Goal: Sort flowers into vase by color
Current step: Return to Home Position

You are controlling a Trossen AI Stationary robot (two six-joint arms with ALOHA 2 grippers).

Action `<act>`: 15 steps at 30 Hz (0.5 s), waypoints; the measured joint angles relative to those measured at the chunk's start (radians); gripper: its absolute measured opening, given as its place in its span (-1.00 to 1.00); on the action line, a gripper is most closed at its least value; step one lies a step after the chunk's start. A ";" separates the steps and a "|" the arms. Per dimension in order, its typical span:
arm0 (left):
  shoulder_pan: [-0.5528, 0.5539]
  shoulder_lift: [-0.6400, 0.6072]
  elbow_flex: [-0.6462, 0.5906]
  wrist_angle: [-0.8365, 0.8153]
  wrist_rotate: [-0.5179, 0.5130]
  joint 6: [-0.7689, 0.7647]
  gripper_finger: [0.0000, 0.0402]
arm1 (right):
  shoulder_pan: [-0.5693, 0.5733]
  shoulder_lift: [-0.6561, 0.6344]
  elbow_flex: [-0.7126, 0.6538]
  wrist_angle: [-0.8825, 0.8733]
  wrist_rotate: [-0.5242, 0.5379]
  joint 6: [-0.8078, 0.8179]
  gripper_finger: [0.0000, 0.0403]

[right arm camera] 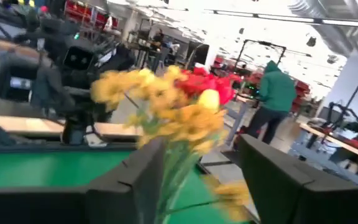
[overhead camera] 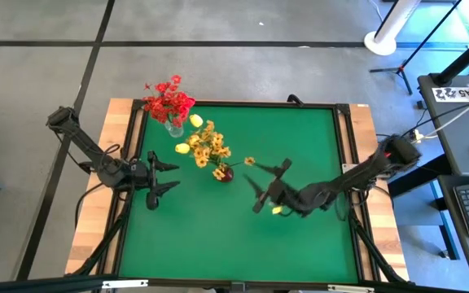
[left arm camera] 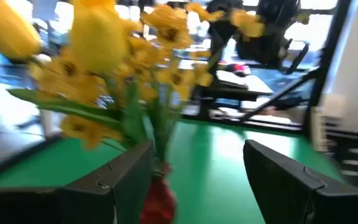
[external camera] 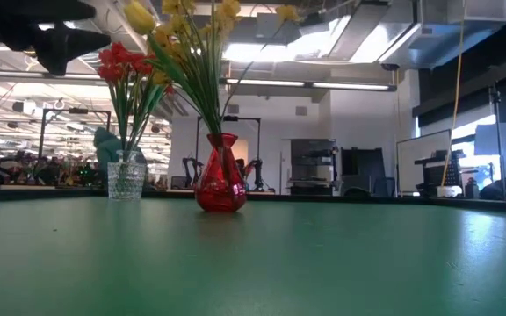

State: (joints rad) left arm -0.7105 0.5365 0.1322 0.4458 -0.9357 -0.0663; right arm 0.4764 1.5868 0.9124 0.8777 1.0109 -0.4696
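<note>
A red vase (overhead camera: 225, 173) (external camera: 220, 184) near the table's middle holds yellow sprays and tulip buds (overhead camera: 208, 146) (left arm camera: 123, 68) (right arm camera: 160, 99) by their stems. A clear glass vase (overhead camera: 173, 128) (external camera: 126, 181) near the far left corner holds the red flowers (overhead camera: 169, 102) (external camera: 123, 66). My left gripper (overhead camera: 172, 176) (left arm camera: 191, 180) is open, just left of the red vase and facing it. My right gripper (overhead camera: 270, 185) (right arm camera: 201, 180) is open to the vase's right, facing the yellow blooms. A small yellow spot (overhead camera: 277, 210) shows by the right wrist; what it is, I cannot tell.
The green mat (overhead camera: 218, 236) is bare toward the near edge and on the right. A raised dark frame (overhead camera: 344, 163) runs around it. One yellow blossom (overhead camera: 249, 160) sticks out from the bunch toward my right gripper. A person in a green hoodie (right arm camera: 275, 93) stands far behind the table.
</note>
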 joint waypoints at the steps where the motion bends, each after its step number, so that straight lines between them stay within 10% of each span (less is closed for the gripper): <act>1: 0.005 0.000 0.006 -0.002 -0.017 0.024 0.21 | -0.001 -0.045 -0.027 -0.020 -0.013 0.017 -0.04; 10: 0.138 -0.015 0.063 -0.005 -0.056 0.290 -0.16 | -0.106 -0.533 -0.381 -0.182 -0.252 0.263 -0.45; 15: 0.329 -0.062 0.064 -0.105 0.133 0.223 -0.42 | -0.229 -0.707 -0.577 -0.171 -0.494 0.314 -0.69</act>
State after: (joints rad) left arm -0.3816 0.4744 0.1959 0.3411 -0.8027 0.1567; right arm 0.2470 0.8795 0.3352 0.7067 0.5171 -0.1552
